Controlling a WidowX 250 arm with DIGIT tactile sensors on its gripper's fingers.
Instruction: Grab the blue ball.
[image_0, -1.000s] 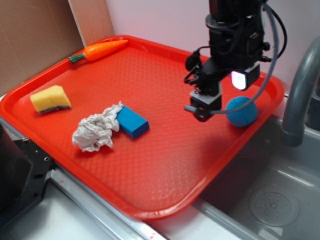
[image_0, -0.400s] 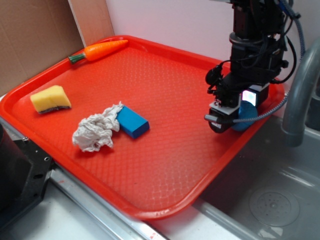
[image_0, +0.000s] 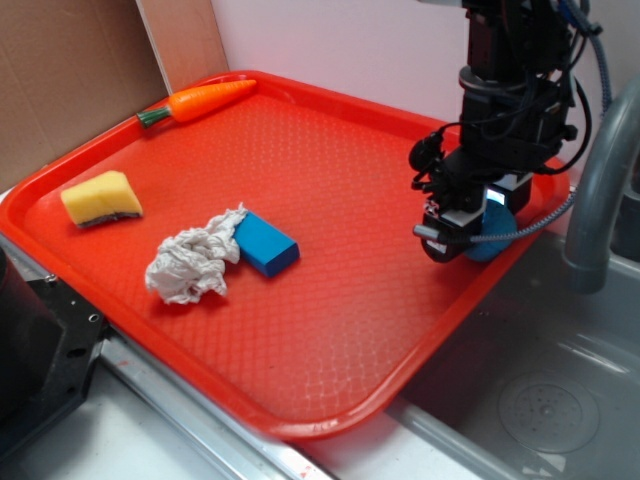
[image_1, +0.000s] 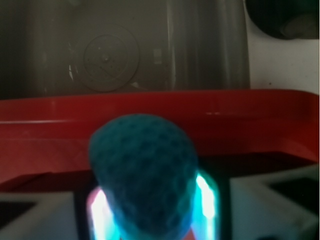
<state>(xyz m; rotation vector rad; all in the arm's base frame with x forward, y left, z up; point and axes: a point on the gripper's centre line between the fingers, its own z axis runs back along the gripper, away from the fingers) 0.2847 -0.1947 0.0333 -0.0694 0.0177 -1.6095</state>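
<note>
Exterior view: gripper (image_0: 452, 236) lowered at the right edge of the red tray (image_0: 330, 300), straddling the blue ball (image_0: 490, 243), which sits against the tray's raised rim, mostly hidden behind the fingers. Well apart to the left: blue block (image_0: 266, 243) touching a crumpled white cloth (image_0: 192, 264), yellow sponge (image_0: 101, 198), toy carrot (image_0: 198, 100). Steel sink (image_0: 545, 370) just beyond the rim.

Wrist view: ball (image_1: 142, 172) centred between the glowing finger pads (image_1: 206, 197), apparently pressed on both sides; probably clenched on it, placed low so the bumpy sphere cannot roll away.

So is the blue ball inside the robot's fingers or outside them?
Inside. The wrist view shows the blue ball wedged between the two fingers, which press against its sides above the red tray.
</note>
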